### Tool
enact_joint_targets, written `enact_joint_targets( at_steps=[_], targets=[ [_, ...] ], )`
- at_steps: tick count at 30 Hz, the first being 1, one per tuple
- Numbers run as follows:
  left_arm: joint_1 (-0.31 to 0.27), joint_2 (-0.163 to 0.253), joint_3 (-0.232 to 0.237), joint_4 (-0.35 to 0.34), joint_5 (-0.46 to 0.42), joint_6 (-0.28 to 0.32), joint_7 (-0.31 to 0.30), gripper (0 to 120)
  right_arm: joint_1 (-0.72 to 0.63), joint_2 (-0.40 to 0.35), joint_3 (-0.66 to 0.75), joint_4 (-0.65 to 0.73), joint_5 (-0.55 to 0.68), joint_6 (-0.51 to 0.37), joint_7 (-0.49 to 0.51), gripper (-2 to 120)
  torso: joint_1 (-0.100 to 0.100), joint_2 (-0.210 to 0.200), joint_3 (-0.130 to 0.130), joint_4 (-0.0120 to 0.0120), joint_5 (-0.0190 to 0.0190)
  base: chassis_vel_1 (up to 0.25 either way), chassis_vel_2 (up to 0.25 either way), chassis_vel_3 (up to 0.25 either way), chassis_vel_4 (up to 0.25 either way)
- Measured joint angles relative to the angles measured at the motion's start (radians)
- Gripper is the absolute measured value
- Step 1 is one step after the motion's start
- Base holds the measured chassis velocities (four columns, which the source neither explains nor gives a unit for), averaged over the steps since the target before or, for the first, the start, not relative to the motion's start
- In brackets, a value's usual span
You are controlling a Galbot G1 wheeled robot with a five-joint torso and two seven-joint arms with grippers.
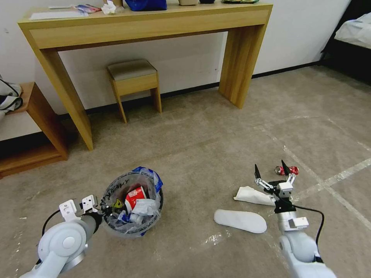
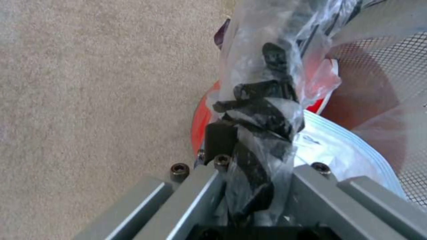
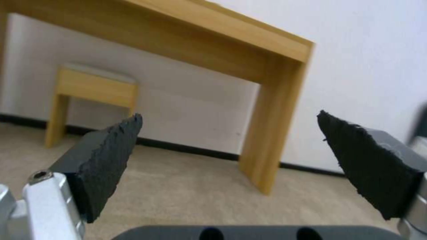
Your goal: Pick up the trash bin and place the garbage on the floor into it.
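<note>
My left gripper (image 1: pixel 103 209) pinches the trash bin (image 1: pixel 133 204), half-filled; right gripper (image 1: pixel 272 172) gapes empty; slipper (image 1: pixel 240 221), tissue (image 1: pixel 253 195), can (image 1: pixel 286 170) remain.

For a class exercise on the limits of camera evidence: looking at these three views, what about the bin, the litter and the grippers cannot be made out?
- Left wrist view: left gripper fingers wrapped in the bin's plastic bag; grip point on the trash bin hidden.
- Head view: red drink can partly behind the open right gripper; label too small.
- Head view: white wrapper partly covered by the right arm.
- Bin contents under the carton hidden.
</note>
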Motion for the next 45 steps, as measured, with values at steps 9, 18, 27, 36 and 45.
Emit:
enact_joint_targets(
  at_steps=[9, 18, 27, 36, 45],
  targets=[
    [0.004, -0.004, -0.005, 0.0, 0.002, 0.0, 0.002, 0, 0.233, -0.29, -0.211, -0.147, 0.12, 0.0, -0.292, 100, 0.0, 0.0, 0.0, -0.0001, -0.0005, 0.0, 0.0, 0.0, 0.0],
    [0.008, -0.006, -0.011, -0.006, 0.0, 0.001, 0.005, 0, 0.511, -0.427, -0.497, -0.352, 0.151, -0.015, -0.688, 100, 0.0, 0.0, 0.0, 0.0, -0.0007, 0.0, 0.0, 0.0, 0.0],
    [0.021, -0.013, -0.013, -0.013, 0.008, 0.001, 0.01, 0, 0.683, -0.407, -0.731, -0.569, 0.067, -0.027, -0.923, 100, 0.0, 0.0, 0.0, 0.0, -0.0005, 0.0, 0.0, 0.0, 0.0],
    [0.029, -0.006, -0.019, -0.023, 0.013, 0.001, 0.01, 0, 0.726, -0.371, -0.793, -0.702, -0.016, -0.025, -0.997, 100, 0.0, 0.0, 0.0, 0.0, -0.0004, 0.0, 0.0, 0.0, 0.0],
    [0.034, -0.011, -0.014, -0.024, 0.019, 0.001, 0.01, 0, 0.743, -0.326, -0.813, -0.816, -0.048, -0.039, -1.061, 100, 0.0, 0.0, 0.0, 0.0002, -0.0004, 0.0, 0.0, 0.0, 0.0]
  ],
)
